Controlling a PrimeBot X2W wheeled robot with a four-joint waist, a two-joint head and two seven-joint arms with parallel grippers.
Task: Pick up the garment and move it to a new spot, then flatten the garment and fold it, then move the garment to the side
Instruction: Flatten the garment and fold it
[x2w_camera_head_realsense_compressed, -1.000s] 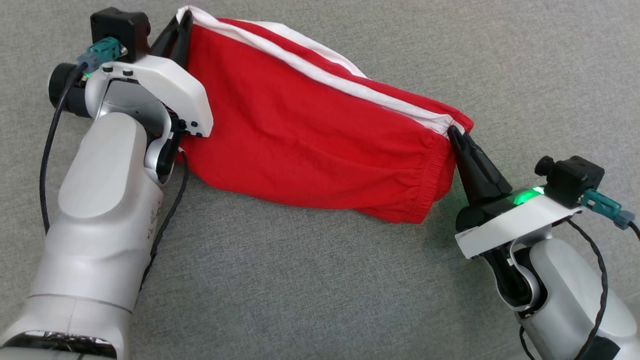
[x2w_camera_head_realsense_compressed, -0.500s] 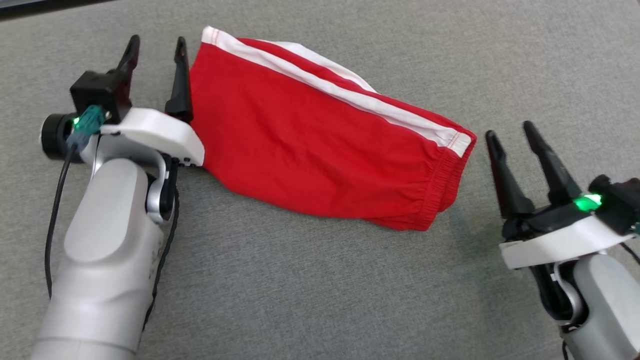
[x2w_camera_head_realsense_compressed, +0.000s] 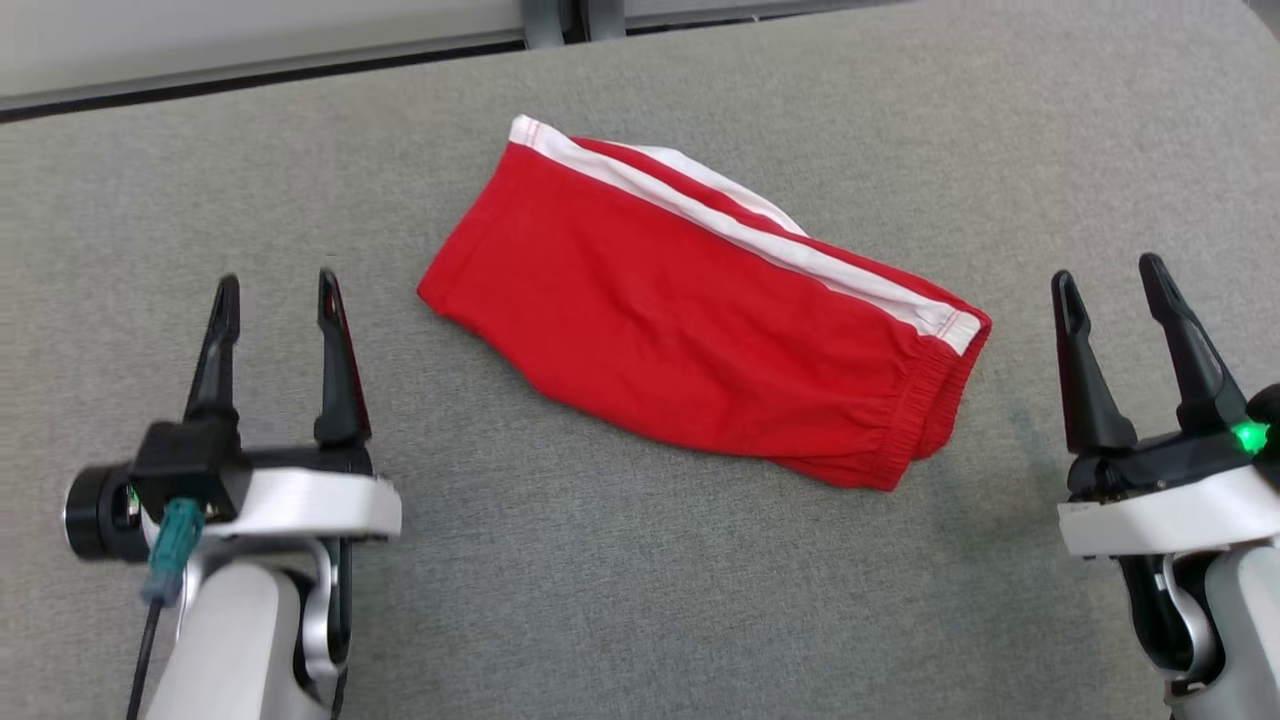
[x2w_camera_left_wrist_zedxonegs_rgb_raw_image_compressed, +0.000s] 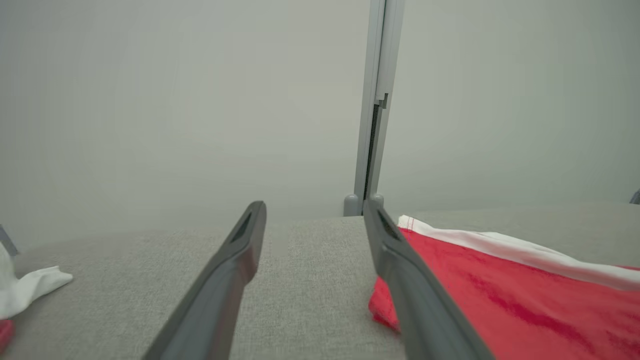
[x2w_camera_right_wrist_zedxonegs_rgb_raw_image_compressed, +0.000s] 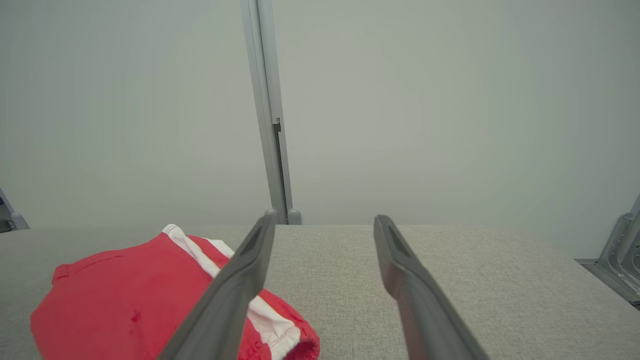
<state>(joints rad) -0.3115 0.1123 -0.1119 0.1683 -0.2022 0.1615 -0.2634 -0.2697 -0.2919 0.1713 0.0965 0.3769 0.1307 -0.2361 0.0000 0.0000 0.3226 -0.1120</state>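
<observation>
Grey surface (x2w_camera_head_realsense_compressed: 640, 600): garment (x2w_camera_head_realsense_compressed: 690, 330) long axis diagonal, waistband (x2w_camera_head_realsense_compressed: 925, 392) near right.

Support: grey fabric surface (x2w_camera_head_realsense_compressed: 640, 600); folded red garment (x2w_camera_head_realsense_compressed: 680, 330) lying flat mid-surface; white cloth (x2w_camera_left_wrist_zedxonegs_rgb_raw_image_compressed: 35, 287) well apart, leftward.

garment (x2w_camera_head_realsense_compressed: 680, 350): red w/ white side stripe | tabletop (x2w_camera_head_realsense_compressed: 620, 600): grey weave | wall (x2w_camera_left_wrist_zedxonegs_rgb_raw_image_compressed: 150, 100): pale grey | cloth (x2w_camera_left_wrist_zedxonegs_rgb_raw_image_compressed: 30, 290): white

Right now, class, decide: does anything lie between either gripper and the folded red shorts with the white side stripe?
Nothing visible does. The left gripper and right gripper flank the folded red shorts with the white side stripe, fingers apart, and only bare grey fabric tabletop lies between each and the shorts.
</observation>
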